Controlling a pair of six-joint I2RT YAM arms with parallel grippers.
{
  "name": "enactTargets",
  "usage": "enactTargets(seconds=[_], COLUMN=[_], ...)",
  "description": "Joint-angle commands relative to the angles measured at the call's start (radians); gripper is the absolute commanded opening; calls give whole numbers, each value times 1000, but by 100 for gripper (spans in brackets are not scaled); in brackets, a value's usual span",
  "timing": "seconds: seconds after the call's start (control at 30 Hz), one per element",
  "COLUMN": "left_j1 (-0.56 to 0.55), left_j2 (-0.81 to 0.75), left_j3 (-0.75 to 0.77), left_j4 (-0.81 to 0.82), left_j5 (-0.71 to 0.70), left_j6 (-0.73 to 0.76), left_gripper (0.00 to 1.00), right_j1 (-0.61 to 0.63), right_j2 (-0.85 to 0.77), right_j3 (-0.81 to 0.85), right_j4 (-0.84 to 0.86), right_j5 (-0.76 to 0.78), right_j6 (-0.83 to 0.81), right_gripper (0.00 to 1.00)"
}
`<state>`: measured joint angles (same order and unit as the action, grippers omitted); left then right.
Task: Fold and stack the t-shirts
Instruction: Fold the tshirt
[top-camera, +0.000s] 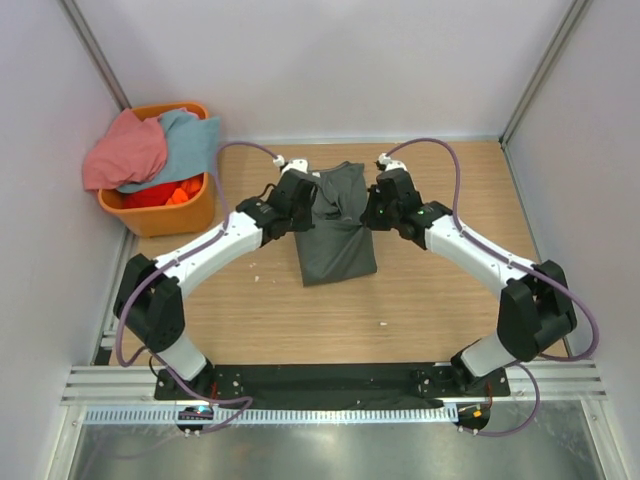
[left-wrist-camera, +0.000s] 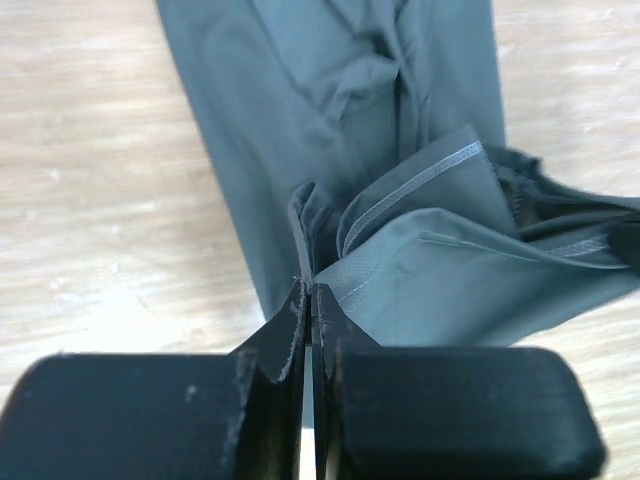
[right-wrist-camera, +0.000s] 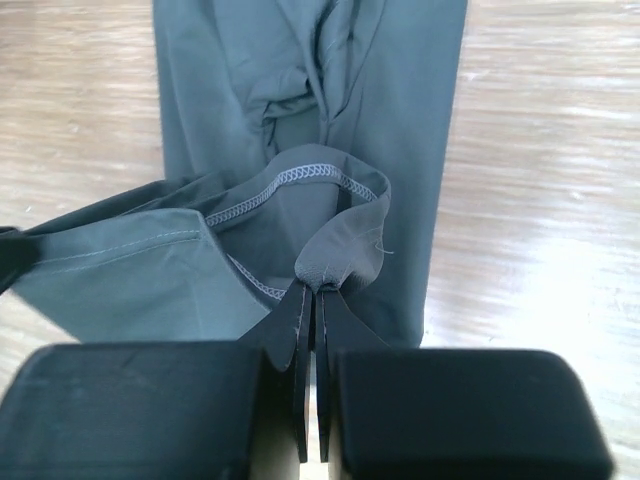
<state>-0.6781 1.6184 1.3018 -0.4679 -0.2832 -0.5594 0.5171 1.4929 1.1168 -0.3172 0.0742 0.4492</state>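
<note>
Wrist views: left end effector clamped tight on a fold of the dark grey cloth t-shirt; right end effector clamped tight on its stitched edge.
Top view: it lies mid wooden bench; the orange plastic basket far left holds a salmon-pink t-shirt and a light blue t-shirt over red and orange garments.
Hidden: the grey t-shirt's gripped spots, under both end effectors.
Count: at least five garments, one basket.

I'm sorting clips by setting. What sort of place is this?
Probably a lab test cell, not a home: white panels box in a wooden table, and a left arm and right arm are bolted to a metal frame at its edge, both holding a dark grey t-shirt.
</note>
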Motion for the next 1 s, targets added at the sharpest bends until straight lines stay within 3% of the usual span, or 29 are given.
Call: enactTargets(seconds=[0.0, 0.4, 0.47, 0.5, 0.53, 0.57, 0.63, 0.73, 0.87, 0.97], left_j1=[12, 124, 141, 144, 147, 150, 150, 150, 123, 69], left_j2=[69, 391, 449, 465, 495, 506, 508, 437, 231, 122], left_j3=[83, 353, 404, 421, 439, 477, 499, 475, 334, 177], left_j4=[-35, -89, -97, -110, -127, -147, -187, -209, -204, -114], left_j5=[-37, -42, -24, -14, -16, -17, -52, -111, -140, -19], left_j6=[50, 101, 105, 114, 113, 115, 116, 99, 43, -2], left_gripper=[0, 0, 3, 9, 16, 24, 53, 66, 67, 65], right_j1=[-9, -104, -111, -117, -120, -121, -123, -124, -123, -123], right_j2=[85, 432, 477, 486, 500, 503, 495, 439, 278, 130], right_j3=[69, 297, 345, 360, 386, 402, 423, 437, 301, 109], right_j4=[-11, 37, 23, 9, 6, -5, -32, -72, -48, 78], right_j5=[44, 7, 10, 15, 18, 24, 68, 114, 58, -129], right_j6=[-29, -49, -53, -56, -66, -73, -98, -118, -89, -23], right_gripper=[1, 3, 15, 26, 55, 68, 85, 89, 87, 52])
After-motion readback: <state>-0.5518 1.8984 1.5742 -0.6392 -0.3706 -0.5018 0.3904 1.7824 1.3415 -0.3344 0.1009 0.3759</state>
